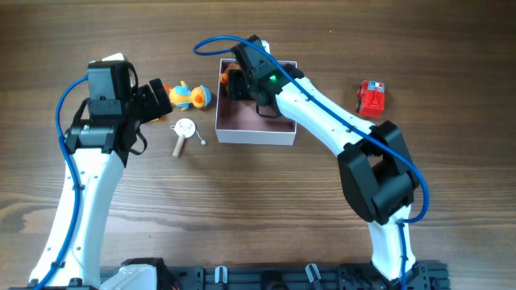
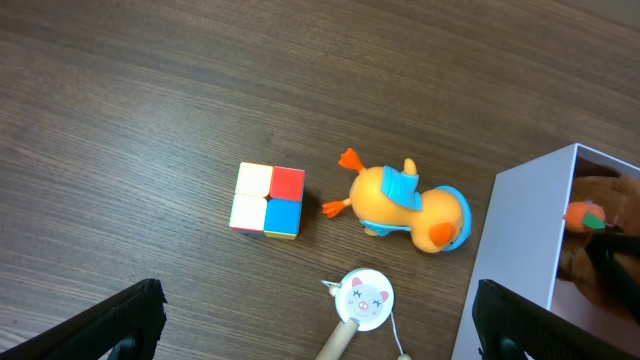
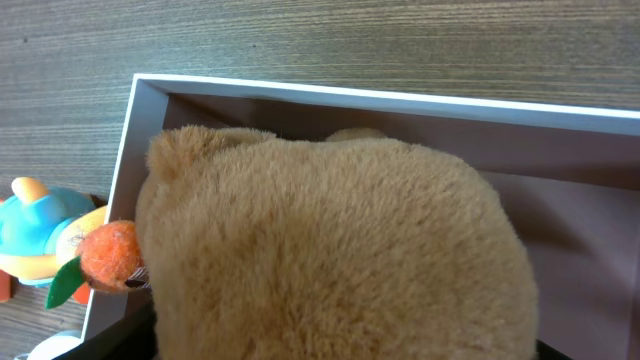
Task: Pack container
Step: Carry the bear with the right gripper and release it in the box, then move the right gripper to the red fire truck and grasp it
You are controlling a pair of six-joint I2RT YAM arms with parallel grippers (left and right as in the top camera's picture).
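Overhead, we see the container (image 1: 255,129) mid-table, with the right gripper (image 1: 242,80) inside its far-left corner. From the left wrist, the left gripper (image 2: 320,318) gapes wide, holding nothing. From the right wrist, a tan plush toy (image 3: 330,260) fills the view, and we cannot tell whether that gripper grips it.

Your container (image 1: 256,133) at mid-table, plush toy (image 3: 330,250) in its far left corner; duck toy (image 1: 190,96) just left of it, cube (image 2: 267,200) left of the duck, rattle drum (image 1: 185,129) before the duck; toy car (image 1: 372,98) well right
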